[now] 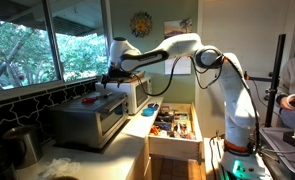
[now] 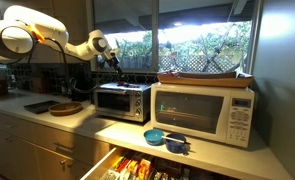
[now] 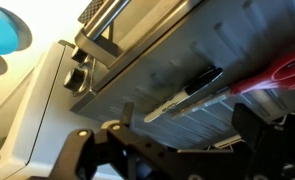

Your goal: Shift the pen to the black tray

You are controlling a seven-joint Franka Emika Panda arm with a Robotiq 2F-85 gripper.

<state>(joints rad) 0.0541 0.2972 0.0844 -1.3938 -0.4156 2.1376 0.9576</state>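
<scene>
— Kitchen bench [image 2: 92, 125] is carrying a boxy metal toaster oven [image 1: 92, 120]. Where is the pen [image 3: 187, 92] lying?
— Slim, black-and-silver, it is lying on the ribbed top. Above, the tool [image 3: 167, 150] is hovering, spread wide, gripping nothing.

The white arm [image 2: 32, 35] reaches in from the far left, and its gripper [image 2: 113, 58] hangs just above the silver toaster oven [image 2: 122, 101]. Right of the oven stands a white microwave [image 2: 202, 112] with a wooden tray [image 2: 202, 75] on top. Two blue bowls [image 2: 165, 139] sit near its front. A brown oval tray [image 2: 62, 108] lies left of the oven, and an open drawer [image 2: 137, 168] shows below.
</scene>
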